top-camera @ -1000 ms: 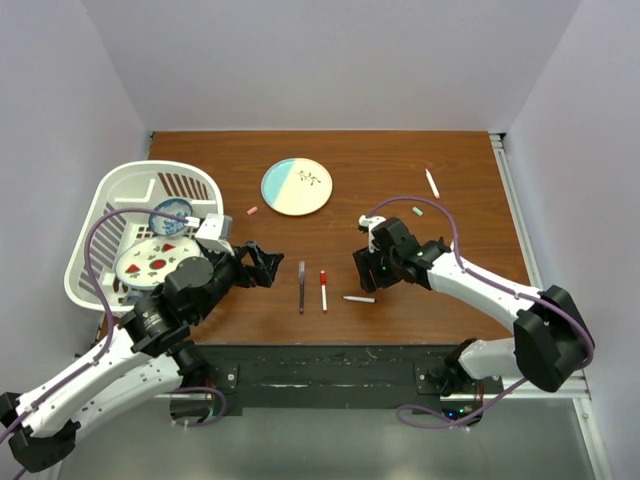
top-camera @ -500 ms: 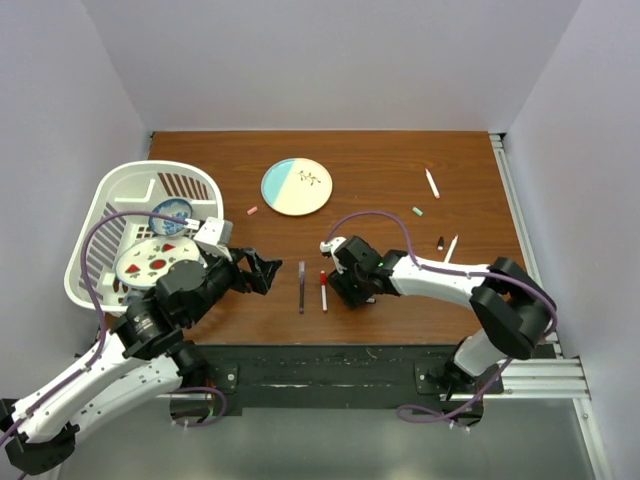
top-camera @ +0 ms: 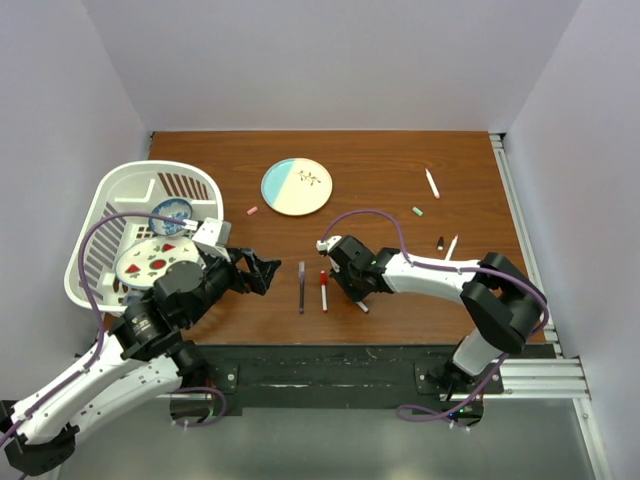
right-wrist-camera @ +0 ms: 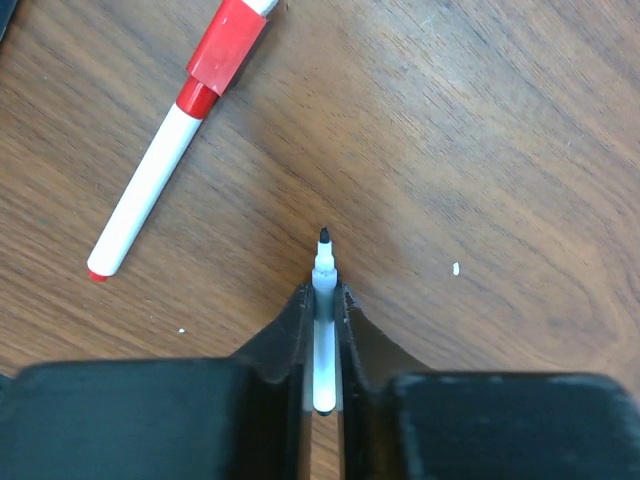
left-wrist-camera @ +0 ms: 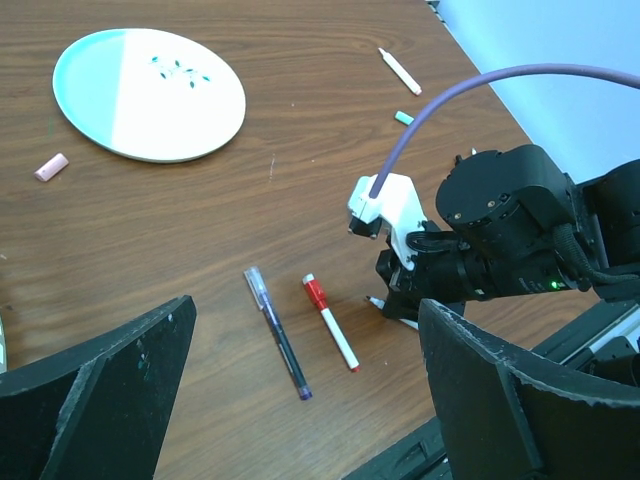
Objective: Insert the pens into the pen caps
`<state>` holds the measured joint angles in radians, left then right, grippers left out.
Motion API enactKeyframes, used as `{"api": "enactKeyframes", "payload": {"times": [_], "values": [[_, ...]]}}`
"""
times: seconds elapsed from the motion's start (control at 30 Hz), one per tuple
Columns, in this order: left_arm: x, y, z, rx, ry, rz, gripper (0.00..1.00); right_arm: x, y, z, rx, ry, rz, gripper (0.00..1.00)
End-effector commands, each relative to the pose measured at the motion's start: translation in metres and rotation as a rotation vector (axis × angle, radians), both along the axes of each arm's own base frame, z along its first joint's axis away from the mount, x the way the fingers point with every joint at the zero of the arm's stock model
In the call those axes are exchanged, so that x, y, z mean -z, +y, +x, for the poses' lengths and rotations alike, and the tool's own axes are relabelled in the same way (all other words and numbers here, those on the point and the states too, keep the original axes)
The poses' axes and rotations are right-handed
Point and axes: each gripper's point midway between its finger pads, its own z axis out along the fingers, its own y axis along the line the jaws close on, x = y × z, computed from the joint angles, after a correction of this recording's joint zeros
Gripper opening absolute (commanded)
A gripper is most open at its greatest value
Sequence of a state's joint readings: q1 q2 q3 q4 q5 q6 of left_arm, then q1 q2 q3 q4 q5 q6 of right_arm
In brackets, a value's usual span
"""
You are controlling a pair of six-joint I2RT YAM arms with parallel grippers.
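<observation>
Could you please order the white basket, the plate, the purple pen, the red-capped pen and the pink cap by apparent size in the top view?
1. white basket
2. plate
3. purple pen
4. red-capped pen
5. pink cap

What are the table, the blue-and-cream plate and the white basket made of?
The table looks like wood or veneer: brown grain lines, slight sheen. The plate seems glazed ceramic, maybe melamine: smooth and glossy. The basket looks like moulded plastic: white, slotted walls.
</observation>
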<state>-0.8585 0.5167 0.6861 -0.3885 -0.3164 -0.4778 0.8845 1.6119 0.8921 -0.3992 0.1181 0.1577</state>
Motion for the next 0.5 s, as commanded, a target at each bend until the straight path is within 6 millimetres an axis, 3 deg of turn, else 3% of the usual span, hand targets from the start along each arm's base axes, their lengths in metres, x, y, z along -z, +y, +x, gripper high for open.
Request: {"api": "enactKeyframes", "payload": {"times": [0.0,0.17,0.33,0.47], "values": [[-0.019,-0.002,-0.004,0.03,-0.045,-0.035,0.97,-0.007,0.006,0.006,0.05,-0.021,0.025,0.0],[-0.013,-0.018,-0.013,0.121,-0.019,-0.059,0.95,-0.02,0.013,0.01,0.13,-0.041,0.101,0.0],[0.005,-0.051,-0.028,0.272,0.062,-0.126,0.91,-0.062,0.042,0.008,0.21,-0.043,0.356,0.0],[0.017,-0.073,-0.039,0.377,0.114,-0.201,0.91,-0.111,0.069,0.009,0.241,-0.074,0.65,0.0]]}}
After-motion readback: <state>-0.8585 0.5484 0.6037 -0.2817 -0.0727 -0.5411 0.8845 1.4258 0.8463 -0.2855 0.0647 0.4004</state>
